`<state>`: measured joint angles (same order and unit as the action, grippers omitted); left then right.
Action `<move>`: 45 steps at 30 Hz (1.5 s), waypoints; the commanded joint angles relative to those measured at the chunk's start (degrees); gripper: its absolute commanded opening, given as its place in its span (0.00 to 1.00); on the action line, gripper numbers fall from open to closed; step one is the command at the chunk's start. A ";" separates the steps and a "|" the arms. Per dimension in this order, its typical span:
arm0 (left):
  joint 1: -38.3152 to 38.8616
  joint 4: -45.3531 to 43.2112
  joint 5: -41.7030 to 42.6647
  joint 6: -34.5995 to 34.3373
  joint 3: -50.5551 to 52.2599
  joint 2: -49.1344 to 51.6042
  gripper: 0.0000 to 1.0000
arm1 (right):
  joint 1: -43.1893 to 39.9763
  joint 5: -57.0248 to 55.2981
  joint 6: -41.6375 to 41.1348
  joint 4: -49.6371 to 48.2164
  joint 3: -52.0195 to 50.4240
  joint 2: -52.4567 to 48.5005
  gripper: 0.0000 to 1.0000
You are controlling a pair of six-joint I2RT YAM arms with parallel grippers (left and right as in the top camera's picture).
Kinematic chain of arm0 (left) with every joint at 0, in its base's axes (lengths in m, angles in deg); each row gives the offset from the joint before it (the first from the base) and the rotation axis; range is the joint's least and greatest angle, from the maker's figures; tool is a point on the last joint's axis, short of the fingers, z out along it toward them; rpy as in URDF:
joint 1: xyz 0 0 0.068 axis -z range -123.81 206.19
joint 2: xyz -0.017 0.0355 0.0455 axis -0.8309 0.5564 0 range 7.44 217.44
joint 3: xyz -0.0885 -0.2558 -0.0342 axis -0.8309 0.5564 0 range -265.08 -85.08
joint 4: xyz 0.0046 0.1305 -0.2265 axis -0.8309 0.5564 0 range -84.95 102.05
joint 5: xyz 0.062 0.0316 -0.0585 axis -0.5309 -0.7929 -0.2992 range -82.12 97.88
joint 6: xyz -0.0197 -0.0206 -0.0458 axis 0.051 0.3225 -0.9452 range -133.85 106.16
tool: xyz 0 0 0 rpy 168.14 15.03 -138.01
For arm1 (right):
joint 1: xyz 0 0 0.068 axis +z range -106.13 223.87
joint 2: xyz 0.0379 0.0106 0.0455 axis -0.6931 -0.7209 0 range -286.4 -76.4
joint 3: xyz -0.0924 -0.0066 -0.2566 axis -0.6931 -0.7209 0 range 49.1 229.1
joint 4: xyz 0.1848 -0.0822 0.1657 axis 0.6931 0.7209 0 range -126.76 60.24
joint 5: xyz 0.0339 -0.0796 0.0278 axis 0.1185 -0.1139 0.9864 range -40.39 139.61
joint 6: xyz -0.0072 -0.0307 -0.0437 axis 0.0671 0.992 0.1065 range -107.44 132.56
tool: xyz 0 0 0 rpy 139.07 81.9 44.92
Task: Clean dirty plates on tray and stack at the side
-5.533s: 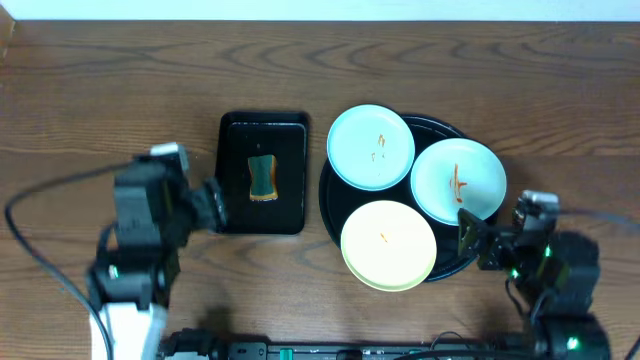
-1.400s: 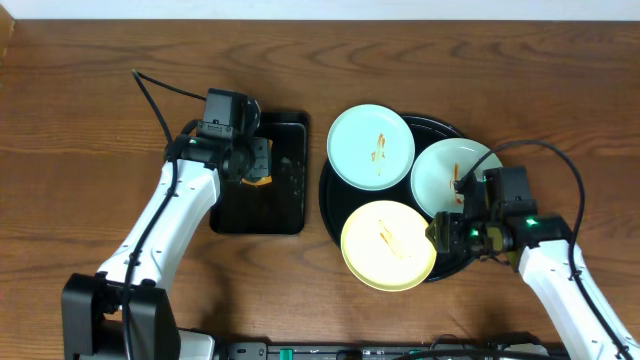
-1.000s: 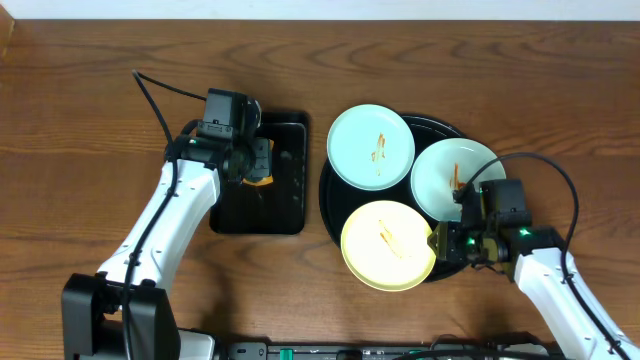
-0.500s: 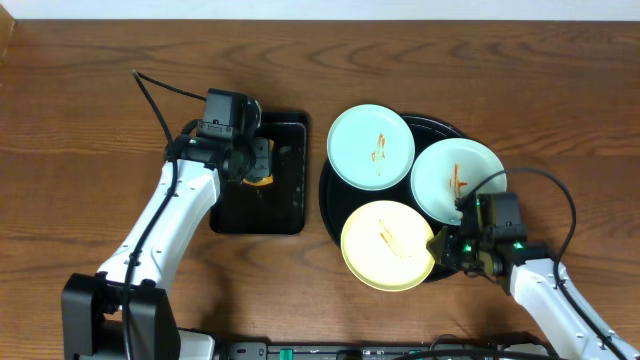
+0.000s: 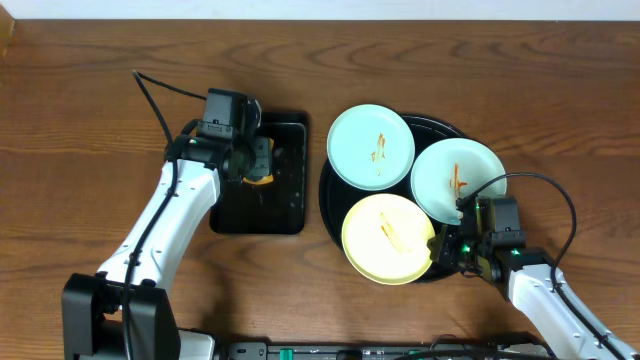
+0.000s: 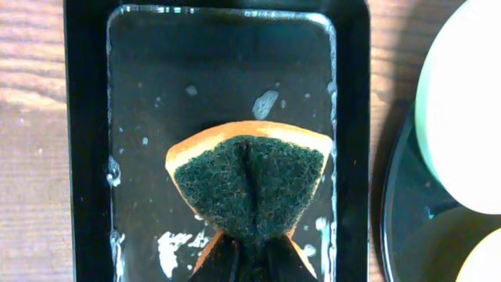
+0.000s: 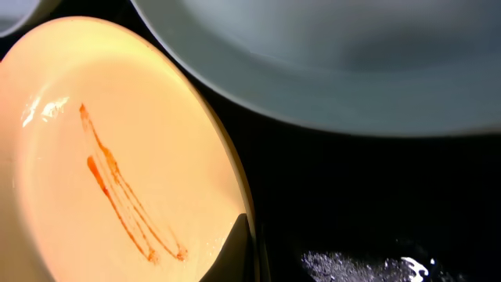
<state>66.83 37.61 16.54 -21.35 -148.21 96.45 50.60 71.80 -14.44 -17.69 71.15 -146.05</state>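
Three sauce-smeared plates rest on the round black tray (image 5: 437,129): a mint one (image 5: 371,147) at the back left, a second mint one (image 5: 458,180) at the right, and a yellow one (image 5: 389,239) in front. My right gripper (image 5: 437,250) is shut on the yellow plate's right rim. The right wrist view shows one dark finger (image 7: 237,252) lying on the yellow plate (image 7: 102,157) at its edge, with the tray (image 7: 376,204) beneath. My left gripper (image 5: 255,160) is shut on a pinched green-and-orange sponge (image 6: 249,184).
The sponge hangs over a wet rectangular black tray (image 5: 285,200) left of the round one. A mint plate's edge (image 6: 470,102) shows at the right of the left wrist view. Brown wood tabletop (image 5: 100,130) surrounds both trays. A cable (image 5: 150,85) loops behind the left arm.
My right gripper slid in toward the yellow plate and closed on its rim; the plate has shifted slightly toward the back. The left arm has moved down to the sponge and picked it up.
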 commanded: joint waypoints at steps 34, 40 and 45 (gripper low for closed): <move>0.13 -14.67 -6.56 2.47 0.13 -12.72 0.07 | 0.87 -0.98 -0.61 -4.07 -0.17 -0.11 0.01; 0.13 -11.56 -6.51 -0.87 0.22 -10.27 0.07 | 0.87 -0.94 -0.61 -4.04 -0.17 -0.11 0.01; 0.13 -8.90 -2.78 -5.14 1.05 -2.99 0.07 | 0.87 -0.96 -0.61 -4.07 -0.17 -0.11 0.01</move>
<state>66.85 27.82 11.21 -23.12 -148.17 89.41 50.60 70.80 -14.42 -21.45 71.08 -146.05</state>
